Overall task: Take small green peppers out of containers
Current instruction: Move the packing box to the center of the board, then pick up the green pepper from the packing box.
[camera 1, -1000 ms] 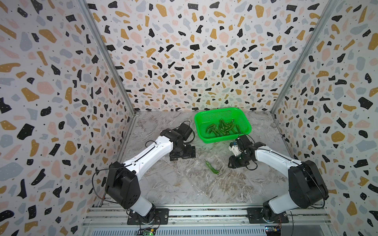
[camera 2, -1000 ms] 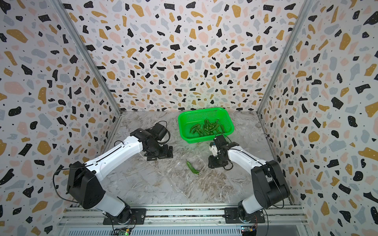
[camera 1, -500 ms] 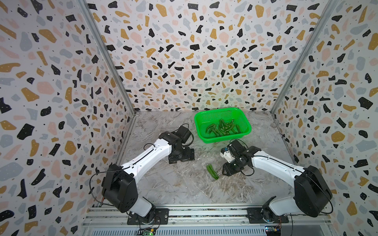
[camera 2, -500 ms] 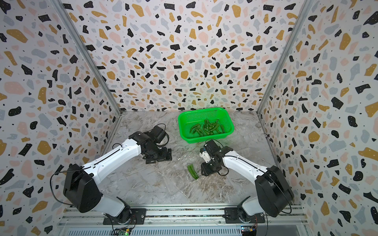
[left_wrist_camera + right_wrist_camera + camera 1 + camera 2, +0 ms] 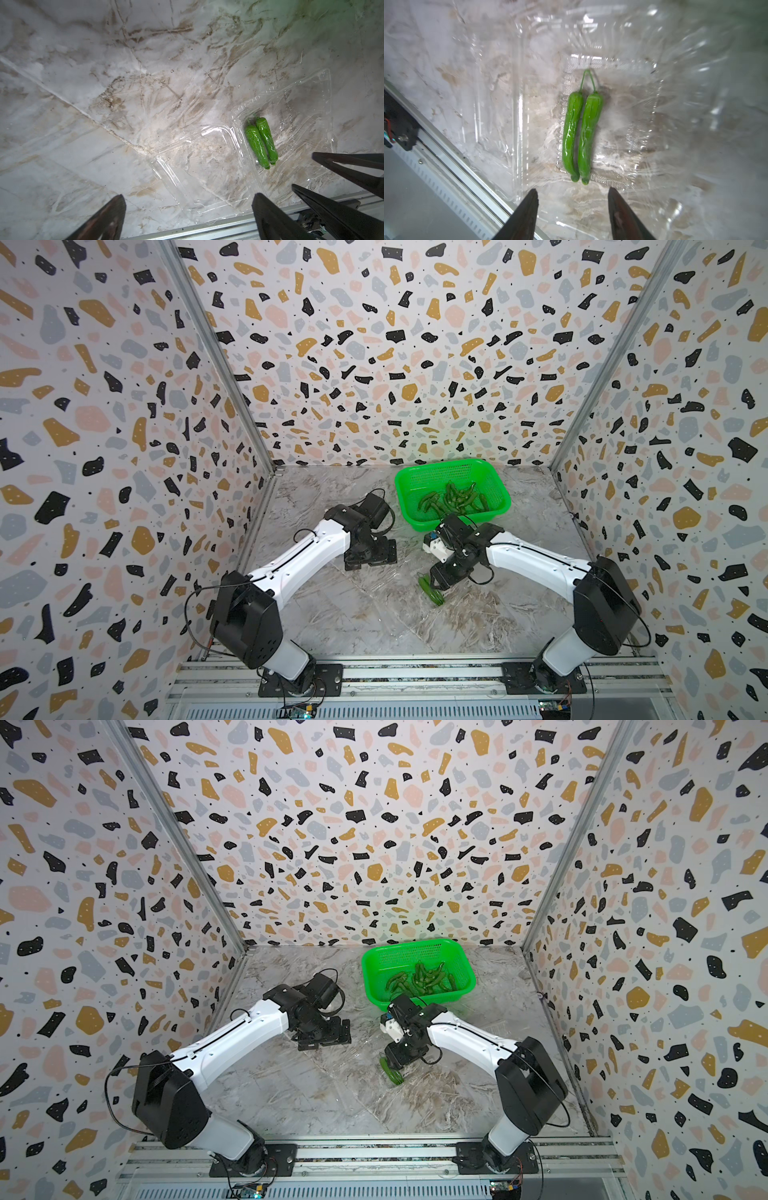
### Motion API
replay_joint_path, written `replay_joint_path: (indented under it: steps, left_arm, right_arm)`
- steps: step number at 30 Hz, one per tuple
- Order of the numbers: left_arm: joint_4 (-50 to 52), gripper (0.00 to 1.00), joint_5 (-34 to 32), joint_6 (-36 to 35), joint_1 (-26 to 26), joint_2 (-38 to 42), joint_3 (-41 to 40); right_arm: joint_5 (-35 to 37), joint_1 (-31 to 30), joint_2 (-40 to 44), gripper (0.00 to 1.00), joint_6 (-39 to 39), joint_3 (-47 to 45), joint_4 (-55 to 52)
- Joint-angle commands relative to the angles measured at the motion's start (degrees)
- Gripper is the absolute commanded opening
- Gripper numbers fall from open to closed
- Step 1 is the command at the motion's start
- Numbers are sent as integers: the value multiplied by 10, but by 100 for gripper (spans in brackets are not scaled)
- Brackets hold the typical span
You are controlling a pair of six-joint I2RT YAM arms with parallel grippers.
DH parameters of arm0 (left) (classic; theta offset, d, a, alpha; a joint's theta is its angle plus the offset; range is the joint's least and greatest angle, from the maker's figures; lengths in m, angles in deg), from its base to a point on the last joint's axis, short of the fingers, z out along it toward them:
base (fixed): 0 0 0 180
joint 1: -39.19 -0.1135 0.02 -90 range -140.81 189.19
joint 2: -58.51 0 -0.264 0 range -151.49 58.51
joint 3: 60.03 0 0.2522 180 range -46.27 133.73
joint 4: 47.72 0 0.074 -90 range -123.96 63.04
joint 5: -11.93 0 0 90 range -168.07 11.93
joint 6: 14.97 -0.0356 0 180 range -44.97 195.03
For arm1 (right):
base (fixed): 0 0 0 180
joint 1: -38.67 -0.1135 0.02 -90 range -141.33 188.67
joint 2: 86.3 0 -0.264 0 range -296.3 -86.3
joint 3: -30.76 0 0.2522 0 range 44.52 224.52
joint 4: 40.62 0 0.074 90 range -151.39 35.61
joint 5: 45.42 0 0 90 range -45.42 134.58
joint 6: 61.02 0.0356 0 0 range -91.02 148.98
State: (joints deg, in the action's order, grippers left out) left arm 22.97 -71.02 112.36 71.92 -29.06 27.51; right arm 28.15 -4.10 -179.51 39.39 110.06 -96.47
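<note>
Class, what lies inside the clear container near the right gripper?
Two small green peppers, side by side, in the container; nothing else. In both top views the right gripper hides part.

Two peppers (image 5: 581, 135): you have them side by side, touching, just ahead of the right gripper (image 5: 572, 190), in line with the gap of its jaws.
Box (image 5: 623, 128): lies open on the table (image 5: 83, 83) under and ahead of those jaws; the pair rests in one half.
Left gripper (image 5: 189, 195): the box lies just ahead of its jaws, the half with the pair towards your right gripper.
Basket (image 5: 451, 462): on the table beyond the right jaws, near; a heap of peppers (image 5: 451, 499) lies in it.
</note>
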Motion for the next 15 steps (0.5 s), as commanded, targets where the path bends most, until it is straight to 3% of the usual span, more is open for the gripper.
replay_joint_path:
  steps: [1, 10, 15]
  left_arm:
    - [8, 96, -2, 0, -2, -1, 14]
    - [10, 96, -4, -5, -2, -5, 16]
    - [14, 96, -7, -10, -2, -9, 28]
  right_arm:
    - [-4, -3, -23, 55, -16, -14, 21]
    - [29, -16, -93, 48, -21, -23, 76]
    - [44, -16, -88, 17, -19, -15, 73]
